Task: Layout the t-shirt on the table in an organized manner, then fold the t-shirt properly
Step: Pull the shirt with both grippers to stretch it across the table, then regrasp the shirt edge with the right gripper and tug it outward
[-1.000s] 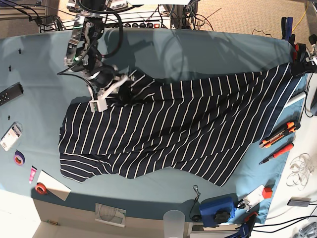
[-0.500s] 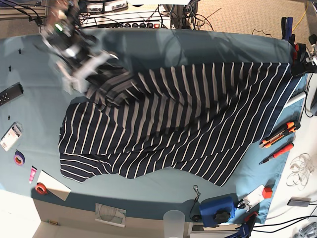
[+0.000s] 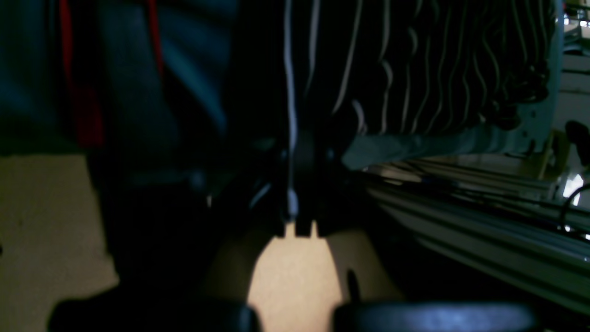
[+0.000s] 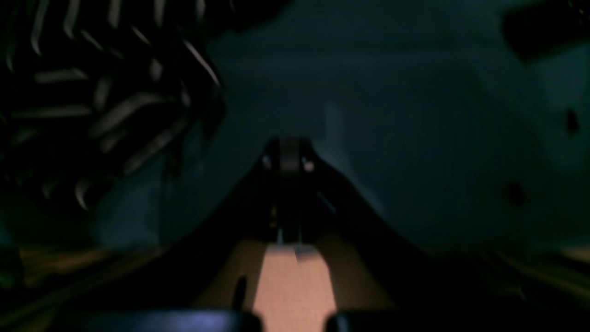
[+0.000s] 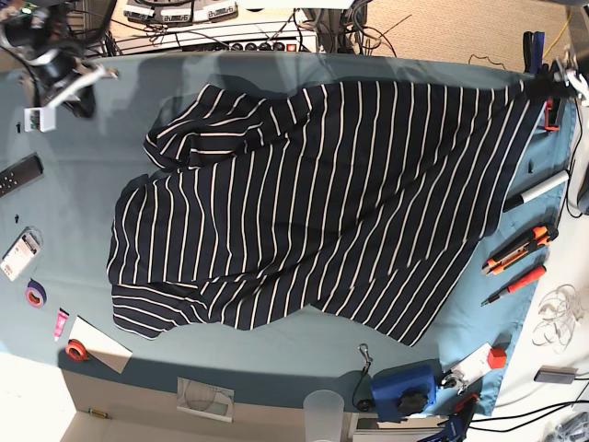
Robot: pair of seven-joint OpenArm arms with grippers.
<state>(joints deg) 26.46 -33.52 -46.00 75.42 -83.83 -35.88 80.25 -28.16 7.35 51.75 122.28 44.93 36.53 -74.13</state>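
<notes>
Table [image 5: 83, 221]: one, broad, covered in flat teal cloth.
T-shirt [image 5: 331, 203]: one, soft dark fabric with thin white stripes, spread across the table's middle, rumpled at the upper left and lower left.
Left gripper [image 3: 295, 184]: at the table's far right corner, jaws clamped on the t-shirt edge.
Right gripper [image 4: 288, 159]: over bare cloth at the far left corner, jaws together, holding nothing.

Striped navy t-shirt [image 5: 322, 212] spread, rumpled, across teal table [image 5: 276, 354]
</notes>
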